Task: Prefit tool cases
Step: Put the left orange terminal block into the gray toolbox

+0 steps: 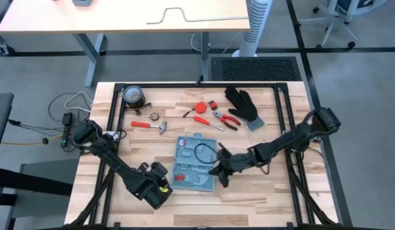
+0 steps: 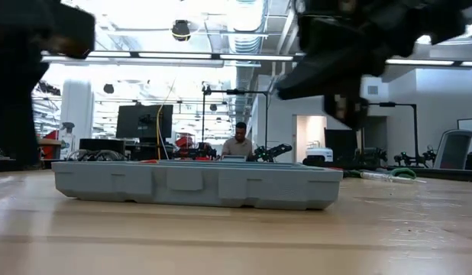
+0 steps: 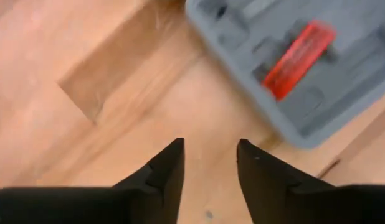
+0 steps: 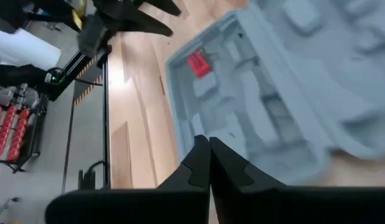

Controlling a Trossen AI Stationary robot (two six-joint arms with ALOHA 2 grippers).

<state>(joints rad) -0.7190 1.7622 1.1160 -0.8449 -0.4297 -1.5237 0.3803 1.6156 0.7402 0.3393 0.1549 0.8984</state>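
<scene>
The light-blue tool case [image 1: 194, 163] lies open and flat on the wooden table, its grey-blue slots facing up. A red piece [image 1: 179, 177] sits in a slot near its near-left corner, and my right arm's black cable loops above the case. My left gripper [image 3: 209, 149] is open over bare wood just off the case's near-left corner [image 3: 292, 134], with nothing between its fingers. My right gripper [image 4: 209, 144] is shut at the case's right edge [image 1: 218, 174]. In the low view it hangs a little above the case [image 2: 198, 183], clear of it.
Loose tools lie on the far half of the table: a tape roll [image 1: 133, 96], a red-handled hammer [image 1: 153, 126], a red cutter [image 1: 201, 107], a screwdriver [image 1: 207, 122], red pliers [image 1: 226, 119] and a black glove [image 1: 243, 105]. Black frame rails [image 1: 287, 128] border the table.
</scene>
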